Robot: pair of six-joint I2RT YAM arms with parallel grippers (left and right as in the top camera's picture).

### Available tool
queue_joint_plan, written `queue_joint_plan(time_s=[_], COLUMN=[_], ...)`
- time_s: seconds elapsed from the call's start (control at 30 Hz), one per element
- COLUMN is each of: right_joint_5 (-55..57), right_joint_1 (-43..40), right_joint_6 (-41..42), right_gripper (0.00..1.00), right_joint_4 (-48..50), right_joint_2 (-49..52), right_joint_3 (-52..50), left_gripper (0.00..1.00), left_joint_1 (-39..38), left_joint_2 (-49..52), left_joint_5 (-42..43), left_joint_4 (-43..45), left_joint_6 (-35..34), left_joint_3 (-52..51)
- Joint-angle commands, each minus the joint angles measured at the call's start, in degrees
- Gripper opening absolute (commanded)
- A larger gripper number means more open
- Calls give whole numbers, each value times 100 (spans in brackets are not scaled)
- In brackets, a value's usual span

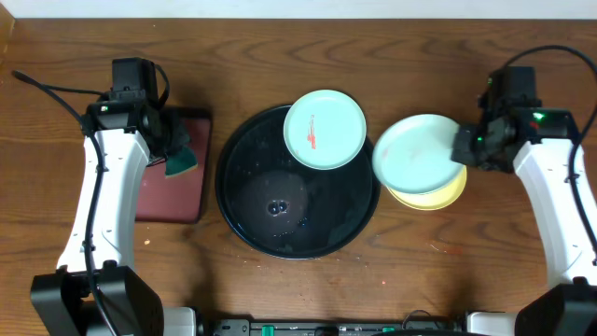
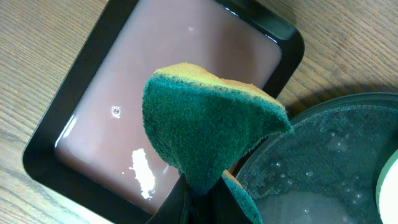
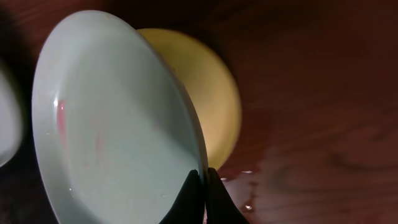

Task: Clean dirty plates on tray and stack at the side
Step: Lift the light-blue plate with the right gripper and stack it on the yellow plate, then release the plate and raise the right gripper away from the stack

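Observation:
The round black tray [image 1: 252, 224] lies mid-table, wet inside. An aqua plate [image 1: 325, 129] with a red smear rests on its far rim. To the right, a second aqua plate [image 1: 420, 151] [image 3: 118, 124] is held over the yellow plate [image 1: 438, 198] [image 3: 214, 106] on the table. My right gripper [image 1: 464, 147] [image 3: 204, 186] is shut on the rim of this aqua plate, which shows faint pink marks. My left gripper [image 1: 177, 149] [image 2: 202, 199] is shut on a green-and-yellow sponge [image 2: 211, 130] [image 1: 183, 164], held over the maroon tray.
A maroon rectangular tray [image 1: 177, 196] [image 2: 124, 112] holding liquid sits left of the black tray. Bare wooden table [image 1: 448, 271] lies in front. Cables run at the far left and far right.

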Motion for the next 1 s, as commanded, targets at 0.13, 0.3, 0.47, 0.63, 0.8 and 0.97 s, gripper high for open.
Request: queue_joint_plan(time_s=[0.13, 0.3, 0.47, 0.63, 0.8, 0.97], right_joint_5=[579, 516, -79, -826, -1233, -1412], right_joint_1=[-415, -391, -267, 35, 501, 977], right_joint_6=[87, 96, -85, -136, -70, -197], right_gripper=[1, 19, 36, 41, 36, 41], right_joint_4=[472, 872, 1228, 1572, 1899, 1681], right_joint_2=[48, 50, 57, 59, 232, 1134], right_joint_3=[-748, -966, -966, -911, -608, 448], left_gripper=[8, 8, 7, 7, 7, 7], left_joint_1=[13, 13, 13, 13, 13, 13], left_joint_2=[11, 11, 11, 11, 11, 11], left_joint_5=[-26, -26, -26, -26, -24, -24], left_joint_4=[-11, -11, -11, -11, -11, -9], left_joint_6=[96, 96, 96, 96, 94, 94], left_joint_3=[31, 31, 31, 31, 31, 31])
